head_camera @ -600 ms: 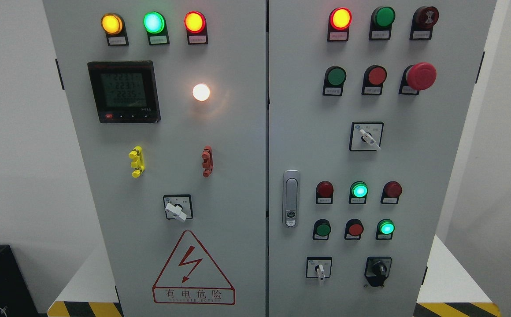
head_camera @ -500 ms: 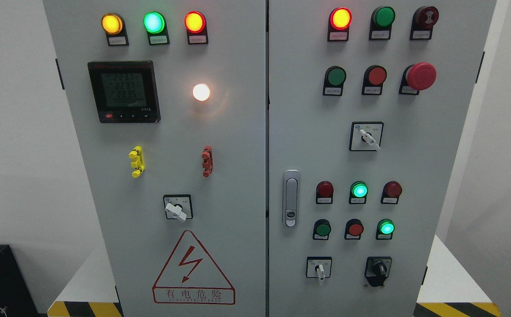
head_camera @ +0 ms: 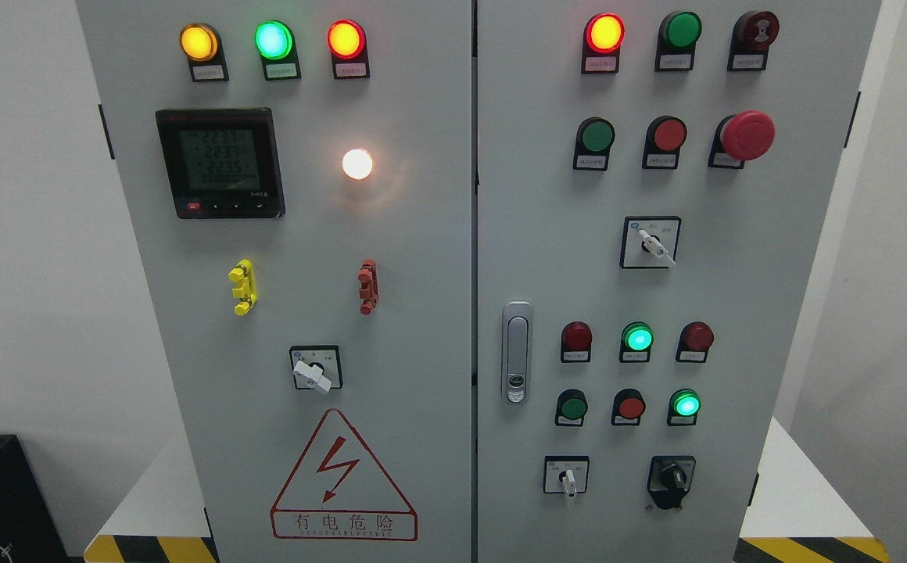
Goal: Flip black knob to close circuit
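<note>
Low on the right door sits the black knob (head_camera: pixel 672 478).

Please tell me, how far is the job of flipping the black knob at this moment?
Nothing looks done yet. The black knob at the lower right of the cabinet's right door is untouched, and no robot hand is in view. Nothing is in hand. Left: reaching to the knob, grasping it and turning it.

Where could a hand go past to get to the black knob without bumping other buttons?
Bare grey panel lies right of the round black knob, out to the door's edge, and below it. Left of it there is a bare gap before the small white-handled switch. Above it is crowded: the lit green lamp and round red button sit close. No hand shows.
</note>
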You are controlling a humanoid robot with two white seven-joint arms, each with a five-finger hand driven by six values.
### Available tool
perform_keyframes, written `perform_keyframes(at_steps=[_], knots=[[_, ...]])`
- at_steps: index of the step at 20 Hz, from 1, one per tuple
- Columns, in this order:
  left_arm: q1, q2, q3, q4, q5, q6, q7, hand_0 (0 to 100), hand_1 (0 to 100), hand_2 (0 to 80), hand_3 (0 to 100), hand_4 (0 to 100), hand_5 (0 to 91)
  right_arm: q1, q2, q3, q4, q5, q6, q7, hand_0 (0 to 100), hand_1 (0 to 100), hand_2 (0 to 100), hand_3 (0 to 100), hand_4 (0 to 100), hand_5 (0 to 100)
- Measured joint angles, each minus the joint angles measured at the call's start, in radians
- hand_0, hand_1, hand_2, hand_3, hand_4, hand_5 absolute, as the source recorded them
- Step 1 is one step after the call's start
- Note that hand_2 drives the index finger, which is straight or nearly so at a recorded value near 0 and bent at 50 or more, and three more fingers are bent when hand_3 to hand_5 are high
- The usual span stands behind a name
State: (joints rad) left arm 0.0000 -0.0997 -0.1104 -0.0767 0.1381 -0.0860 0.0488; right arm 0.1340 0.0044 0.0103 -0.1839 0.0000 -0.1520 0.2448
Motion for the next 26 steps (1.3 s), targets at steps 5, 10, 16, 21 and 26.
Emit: perform_keyframes(at_steps=[5,10,16,21,26], knots=[[0.0,0.0,0.0,0.0,0.0,0.0,0.0,12,56,0.0,0,0,0.0,0.043,-0.011,0.059,-0.083,0.0,-0.021,-0.147,0,19,47,66,45,15],[0.0,0.0,0.0,0.0,0.0,0.004,0.0,12,56,0.0,0,0,0.0,0.089,-0.043,0.116,-0.227,0.091,-0.03,-0.283,0,3,68,88,60,36],[0.0,0.0,0.0,0.0,0.0,0.004,0.0,12,56,0.0,0,0,0.0,0.145,-0.084,0.139,-0.453,0.32,-0.022,-0.337,0,0,77,93,64,49],[0.0,0.0,0.0,0.0,0.0,0.004,0.0,12,56,0.0,0,0,0.0,0.178,-0.106,0.102,-0.66,0.57,0.0,-0.324,0,0,84,100,73,64],[0.0,0.0,0.0,0.0,0.0,0.004,0.0,12,56,0.0,0,0,0.0,0.184,-0.122,0.074,-0.878,0.717,0.104,-0.241,0,0,87,100,78,72]])
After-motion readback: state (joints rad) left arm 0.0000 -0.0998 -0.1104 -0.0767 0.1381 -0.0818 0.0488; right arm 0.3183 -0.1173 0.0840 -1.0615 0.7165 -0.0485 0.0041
